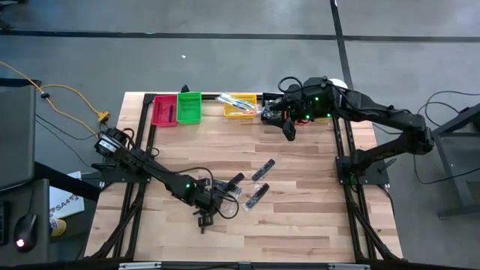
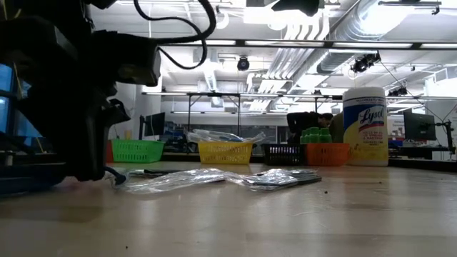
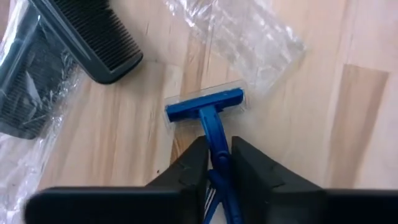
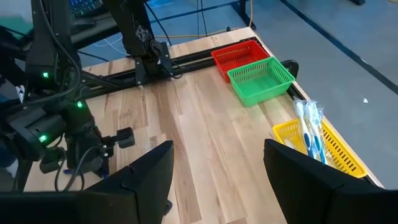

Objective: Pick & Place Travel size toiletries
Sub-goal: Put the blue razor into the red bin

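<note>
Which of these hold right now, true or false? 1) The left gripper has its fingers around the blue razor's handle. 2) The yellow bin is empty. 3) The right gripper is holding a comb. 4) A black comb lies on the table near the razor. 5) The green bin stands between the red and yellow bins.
1) True: the left gripper is shut on the blue razor, gripping its handle.
2) False: the yellow bin holds wrapped toothbrushes.
3) False: the right gripper is open and empty, raised near the bins.
4) True: the black comb lies beside the razor.
5) True: the green bin stands between the red bin and the yellow one.
</note>
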You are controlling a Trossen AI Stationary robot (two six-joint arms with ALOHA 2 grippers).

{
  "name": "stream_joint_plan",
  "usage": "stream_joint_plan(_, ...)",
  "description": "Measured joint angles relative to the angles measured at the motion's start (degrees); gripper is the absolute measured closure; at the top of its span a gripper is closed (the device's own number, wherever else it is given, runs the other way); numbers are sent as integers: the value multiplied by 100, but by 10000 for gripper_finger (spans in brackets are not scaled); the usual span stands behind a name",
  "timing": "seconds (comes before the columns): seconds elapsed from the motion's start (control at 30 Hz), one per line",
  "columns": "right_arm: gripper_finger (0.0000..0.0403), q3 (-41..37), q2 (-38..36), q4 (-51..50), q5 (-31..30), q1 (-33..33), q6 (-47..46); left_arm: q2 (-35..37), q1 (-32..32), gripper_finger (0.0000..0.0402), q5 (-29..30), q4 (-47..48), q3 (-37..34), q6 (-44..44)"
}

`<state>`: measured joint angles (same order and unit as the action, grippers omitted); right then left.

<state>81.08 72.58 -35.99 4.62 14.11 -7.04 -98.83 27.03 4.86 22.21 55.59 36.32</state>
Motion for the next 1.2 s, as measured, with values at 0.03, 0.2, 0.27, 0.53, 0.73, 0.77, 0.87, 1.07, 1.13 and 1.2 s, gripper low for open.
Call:
stream_joint_plan(0.03, 165, 0, 0, -2, 2, 0, 26, 0, -2, 358, -2, -12, 0, 4)
stream_joint_plan(0.2, 165, 0, 0, -2, -2, 2, 126, 168, -18, 371, -7, 69, -6, 17)
stream_joint_plan(0.27, 165, 0, 0, -2, -2, 2, 128, 323, -73, 371, -3, 124, -7, 34)
stream_joint_plan(0.53, 165, 0, 0, -2, -2, 2, 124, 1217, -271, 369, 85, 579, -11, 256)
stream_joint_plan(0.73, 165, 0, 0, -7, -18, 2, 126, 1253, -354, 367, 79, 608, -7, 257)
stream_joint_plan(0.77, 165, 0, 0, -9, -20, 2, 128, 1175, -390, 367, 69, 593, -2, 258)
stream_joint_plan(0.87, 165, 0, 0, -20, -22, 2, 143, 926, -421, 366, 70, 651, -13, 341)
stream_joint_plan(1.07, 165, 0, 0, -20, -24, 2, 239, 783, -420, 370, 359, 798, -13, 486)
stream_joint_plan(1.13, 165, 0, 0, -20, -24, 2, 239, 909, -420, 376, 531, 902, -13, 497)
stream_joint_plan(1.2, 165, 0, 0, -20, -24, 2, 239, 1070, -420, 377, 637, 972, -9, 572)
